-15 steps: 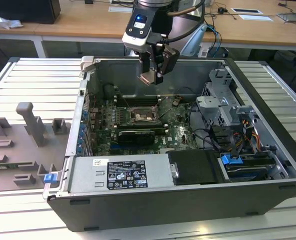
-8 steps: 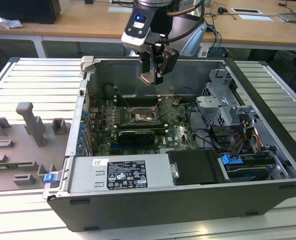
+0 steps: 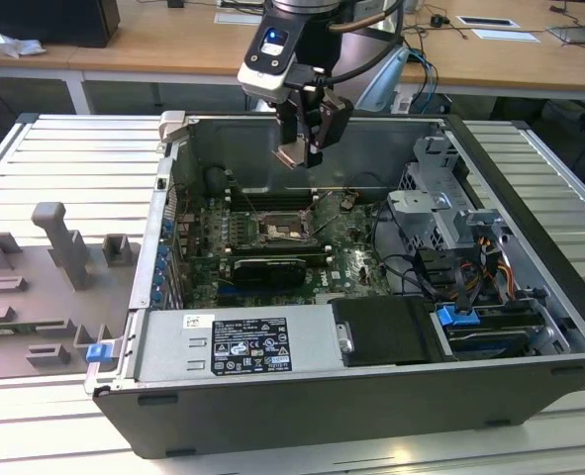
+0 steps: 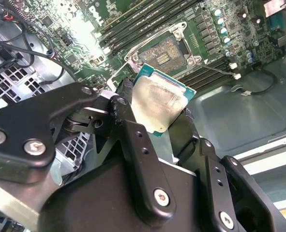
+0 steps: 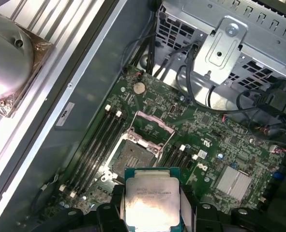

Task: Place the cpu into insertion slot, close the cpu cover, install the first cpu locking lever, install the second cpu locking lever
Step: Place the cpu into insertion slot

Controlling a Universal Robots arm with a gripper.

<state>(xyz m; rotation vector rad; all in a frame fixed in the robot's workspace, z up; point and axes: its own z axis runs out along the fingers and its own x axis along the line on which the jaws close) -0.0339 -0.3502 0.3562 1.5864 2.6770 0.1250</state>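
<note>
My gripper [image 3: 298,148] hangs above the motherboard inside the open computer case, shut on the cpu [image 3: 294,154]. The cpu [image 4: 162,101] is a flat square chip with a tan-silver top and a green rim, held by two opposite edges between the black fingers [image 4: 127,94]. In the first wrist view the cpu [image 5: 152,200] sits a little short of the insertion slot [image 5: 133,157], well above it. The slot [image 4: 164,50] lies bare, with nothing in it. The cpu cover [image 5: 153,127], a thin metal frame, stands swung open at the slot's far side.
Memory slots [image 5: 97,140] flank the socket. A long black card [image 3: 267,269] lies across the board near the power supply [image 3: 243,346]. A metal drive cage [image 3: 440,213] and cable bundles [image 3: 421,267] fill the exterior view's right. A grey fixture [image 3: 64,247] stands outside the case.
</note>
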